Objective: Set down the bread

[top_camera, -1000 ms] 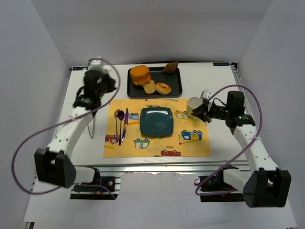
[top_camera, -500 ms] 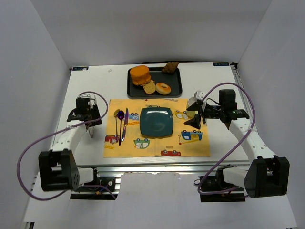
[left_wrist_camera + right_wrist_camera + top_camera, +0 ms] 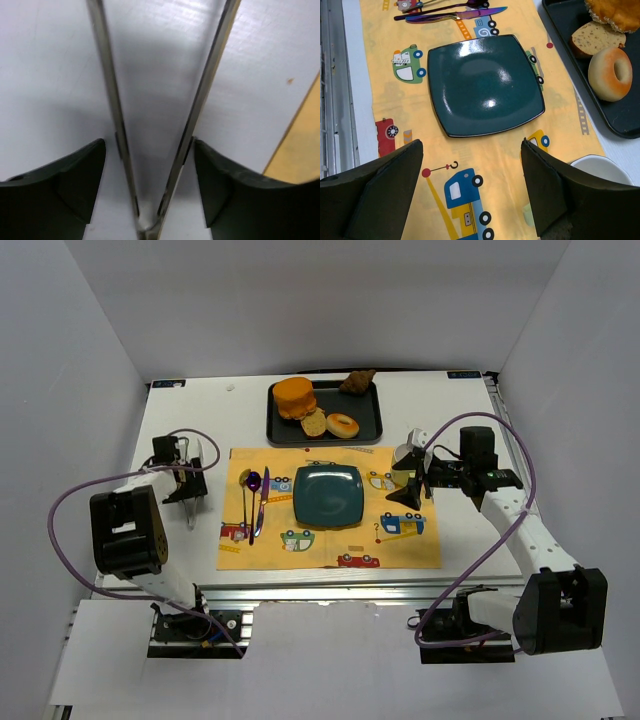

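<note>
The bread (image 3: 343, 425) lies in the black tray (image 3: 370, 415) at the far edge of the desk (image 3: 450, 410). It is just beside a pale slice (image 3: 314, 422) and near the tray's left rim. The right gripper (image 3: 470, 170) hangs spread and empty above the cartoon-vehicle placemat (image 3: 330, 545), beside a white mug (image 3: 407, 458). The left gripper (image 3: 150, 145) is spread astride metal tongs (image 3: 112, 100) on bare desk left of the placemat.

— What lies at the left claw (image 3: 150, 142)?
— Metal tongs (image 3: 111, 100) on the worktop (image 3: 45, 75), hinge between its fingers, legs spreading ahead. The mat (image 3: 300, 150) edge is to the right.
— And the right claw (image 3: 471, 145)?
— The plate (image 3: 485, 85) is just ahead and the cutlery (image 3: 455, 15) beyond it. To the right are the mug (image 3: 600, 167) and the tray (image 3: 565, 17) with loaf (image 3: 615, 12) and slice (image 3: 595, 39).
</note>
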{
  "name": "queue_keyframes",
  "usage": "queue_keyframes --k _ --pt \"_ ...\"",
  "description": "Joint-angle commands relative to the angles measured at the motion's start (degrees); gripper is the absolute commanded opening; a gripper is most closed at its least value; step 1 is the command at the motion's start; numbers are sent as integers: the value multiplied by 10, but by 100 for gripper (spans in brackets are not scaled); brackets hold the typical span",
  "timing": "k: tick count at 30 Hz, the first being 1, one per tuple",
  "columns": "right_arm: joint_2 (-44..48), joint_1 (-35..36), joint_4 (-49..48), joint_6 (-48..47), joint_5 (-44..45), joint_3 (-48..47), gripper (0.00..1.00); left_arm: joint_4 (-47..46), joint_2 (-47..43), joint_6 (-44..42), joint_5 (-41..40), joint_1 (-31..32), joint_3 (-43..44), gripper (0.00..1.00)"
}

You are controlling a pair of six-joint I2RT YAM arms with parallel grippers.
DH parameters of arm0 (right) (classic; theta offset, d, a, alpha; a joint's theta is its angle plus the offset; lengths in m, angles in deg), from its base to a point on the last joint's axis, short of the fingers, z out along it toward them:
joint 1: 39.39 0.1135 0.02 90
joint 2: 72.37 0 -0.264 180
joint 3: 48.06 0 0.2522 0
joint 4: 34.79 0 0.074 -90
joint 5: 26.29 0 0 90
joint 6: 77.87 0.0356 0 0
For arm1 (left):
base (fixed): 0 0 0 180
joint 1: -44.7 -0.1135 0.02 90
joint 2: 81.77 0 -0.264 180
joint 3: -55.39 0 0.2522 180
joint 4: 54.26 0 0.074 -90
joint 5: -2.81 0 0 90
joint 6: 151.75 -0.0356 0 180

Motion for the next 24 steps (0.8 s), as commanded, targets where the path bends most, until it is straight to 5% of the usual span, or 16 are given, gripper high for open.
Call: queue_keyframes --k 1,4,10,17,24 --pt "-4 2 -13 4 -1 -29 84 -25 27 -13 71 -17 4 67" --pt "-4 1 -9 -1 4 -31 84 -17 54 -10 122 -34 9 30" --pt "2 1 -9 -4 13 -30 84 -29 27 3 156 -53 -13 12" --pt "10 1 -12 4 17 -31 85 -75 -103 133 279 -16 11 12" --pt "15 -1 -24 13 20 -24 85 -167 -101 337 317 163 55 22"
